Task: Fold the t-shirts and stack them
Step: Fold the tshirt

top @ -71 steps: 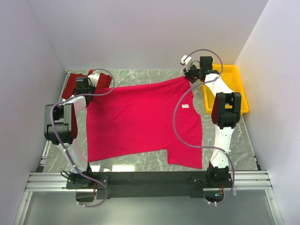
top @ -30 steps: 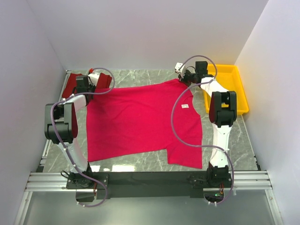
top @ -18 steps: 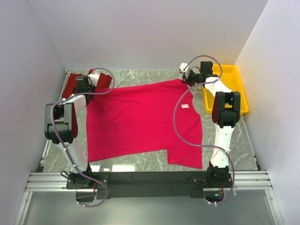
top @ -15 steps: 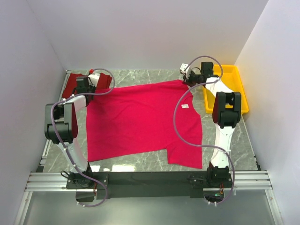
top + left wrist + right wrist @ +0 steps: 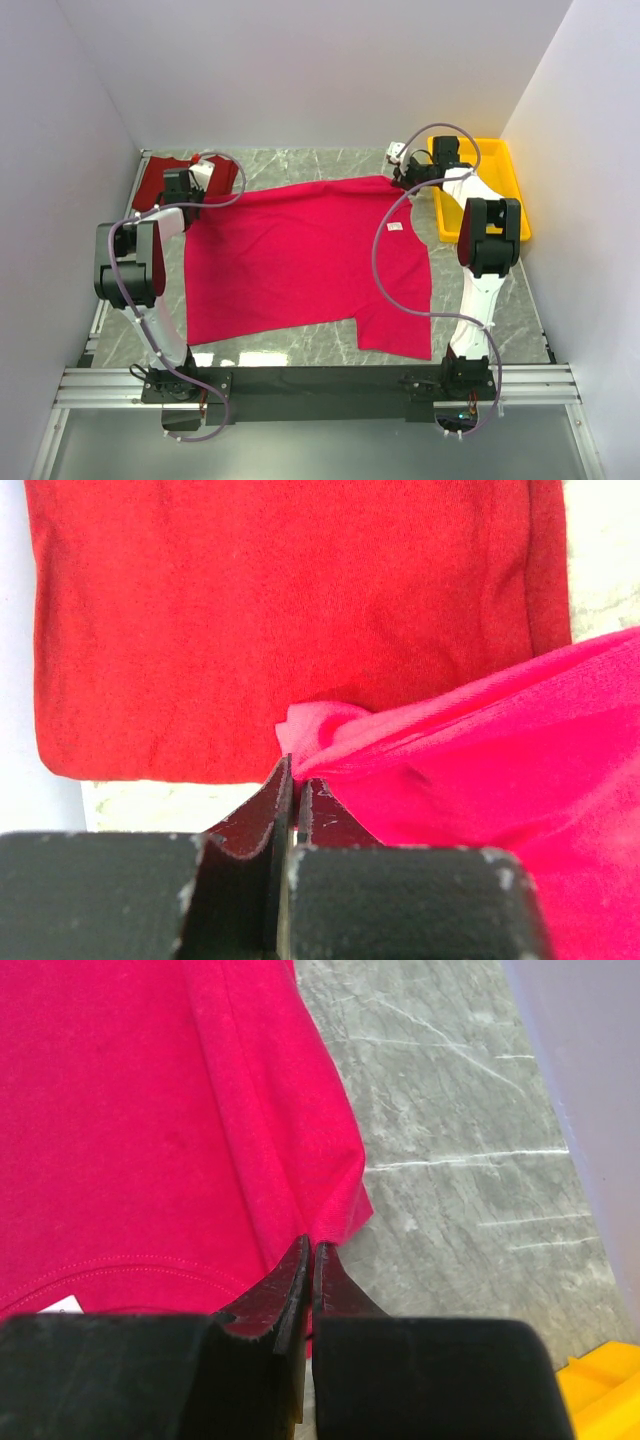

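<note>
Two t-shirts lie on the marble table (image 5: 300, 165), and we place everything against the yellow tray (image 5: 502, 158) at the table's far right corner. We see the crimson-pink t-shirt (image 5: 300, 260) spread nearly flat just to the left of the tray, its white neck tag (image 5: 395, 227) on the side nearest the tray and its far edge drawn taut. We see the brick-red t-shirt (image 5: 150, 180) lying well apart from the tray, beyond the pink shirt's far left corner and about as deep on the table as the tray. The right gripper (image 5: 308, 1252) sits just beside the tray's left wall, its fingers pressed together and pinching the pink shirt's corner nearest the tray, with bare marble showing beside it. The left gripper (image 5: 293, 778) sits at the far corner most distant from the tray, its fingers likewise clamped tight on a bunched fold of pink cloth, which hides part of the brick-red shirt's edge in the wrist view.
</note>
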Action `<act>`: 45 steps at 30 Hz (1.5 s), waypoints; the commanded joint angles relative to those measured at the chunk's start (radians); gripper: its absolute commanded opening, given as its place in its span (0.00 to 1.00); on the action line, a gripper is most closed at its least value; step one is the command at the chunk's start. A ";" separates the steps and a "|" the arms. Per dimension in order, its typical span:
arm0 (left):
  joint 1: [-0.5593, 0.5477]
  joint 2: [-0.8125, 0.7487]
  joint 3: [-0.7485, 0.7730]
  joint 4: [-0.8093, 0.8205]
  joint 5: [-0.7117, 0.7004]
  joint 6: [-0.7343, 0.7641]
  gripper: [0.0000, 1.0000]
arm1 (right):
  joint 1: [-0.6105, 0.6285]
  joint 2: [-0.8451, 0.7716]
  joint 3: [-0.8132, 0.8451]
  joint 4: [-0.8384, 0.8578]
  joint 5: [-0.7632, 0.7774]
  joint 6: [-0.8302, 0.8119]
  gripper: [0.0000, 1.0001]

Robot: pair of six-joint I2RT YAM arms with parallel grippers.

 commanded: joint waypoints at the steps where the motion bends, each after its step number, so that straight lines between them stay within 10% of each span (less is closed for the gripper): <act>1: 0.000 -0.062 -0.014 0.038 -0.012 0.008 0.01 | -0.013 -0.067 -0.011 -0.007 -0.021 -0.018 0.00; 45: 0.004 -0.079 -0.088 0.042 -0.089 0.019 0.01 | -0.037 -0.084 -0.083 0.017 0.077 -0.026 0.00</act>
